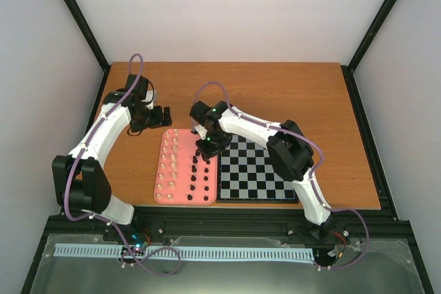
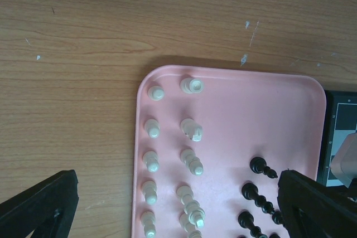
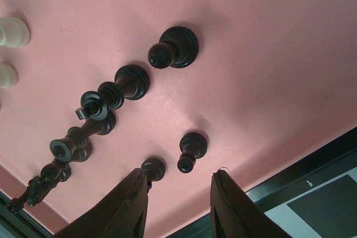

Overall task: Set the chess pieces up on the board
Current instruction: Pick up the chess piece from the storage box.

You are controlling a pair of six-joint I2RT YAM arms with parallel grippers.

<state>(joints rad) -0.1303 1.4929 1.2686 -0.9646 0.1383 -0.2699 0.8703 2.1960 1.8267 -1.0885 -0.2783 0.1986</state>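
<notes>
The dark chess pieces (image 1: pixel 200 173) and the cream-white set (image 1: pixel 169 166) stand in rows on a pink tray (image 1: pixel 185 198). The checked board (image 1: pixel 255 170) lies just right of it and holds no pieces. My right gripper (image 1: pixel 210 146) hovers partly open over the tray's far right part. In the right wrist view a black pawn (image 3: pixel 189 150) stands just ahead of the gap between the fingers (image 3: pixel 234 210), untouched, and a second pawn (image 3: pixel 152 168) is beside the left finger. My left gripper (image 1: pixel 162 116) is open and empty, above the table beyond the tray's far left corner.
In the left wrist view the white pieces (image 2: pixel 189 163) form two columns on the tray (image 2: pixel 268 104), with black pieces (image 2: pixel 259 196) to their right and the board's edge (image 2: pixel 340 121) beyond. Taller black pieces (image 3: pixel 106 104) stand left of the right gripper (image 3: pixel 181 179).
</notes>
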